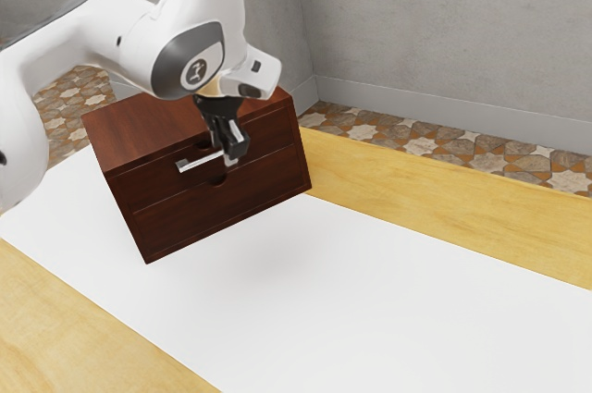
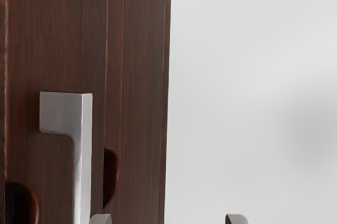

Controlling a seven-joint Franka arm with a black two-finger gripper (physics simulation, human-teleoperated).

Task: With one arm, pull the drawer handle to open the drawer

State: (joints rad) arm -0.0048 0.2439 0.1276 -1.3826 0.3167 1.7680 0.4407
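**Spread tool at the end of the drawer handle**

The wooden worktop (image 1: 444,199) carries a broad white sheet (image 1: 351,291) that runs across it at a slant. The white arm (image 1: 102,37) comes in from the exterior view's left and bends down over a dark wooden cabinet (image 1: 148,125), which stands on the sheet near its far edge, turned at an angle to it. Beyond the worktop lie a patterned tile floor (image 1: 444,139) and a grey wall (image 1: 444,14).

The cabinet front shows two drawers, one above the other. The upper drawer (image 1: 273,129) bears a silver handle (image 1: 197,164), a slim bar standing off the wood. As far as the exterior view shows, this drawer's front sits level with the one beneath it.

The black tool (image 1: 228,154) hangs right in front of the upper drawer, at the end of the handle nearer the exterior view's right.

In the wrist view the two fingertips (image 2: 100,218) stand well apart, so the tool is spread and pinches nothing. One tip lies just beside the handle (image 2: 79,139); the other is out over the white sheet (image 2: 253,103), past the cabinet's edge (image 2: 137,76). I cannot tell whether the near tip touches the bar.

Small dark rounded notches (image 2: 110,176) are cut in the wood by the handle.
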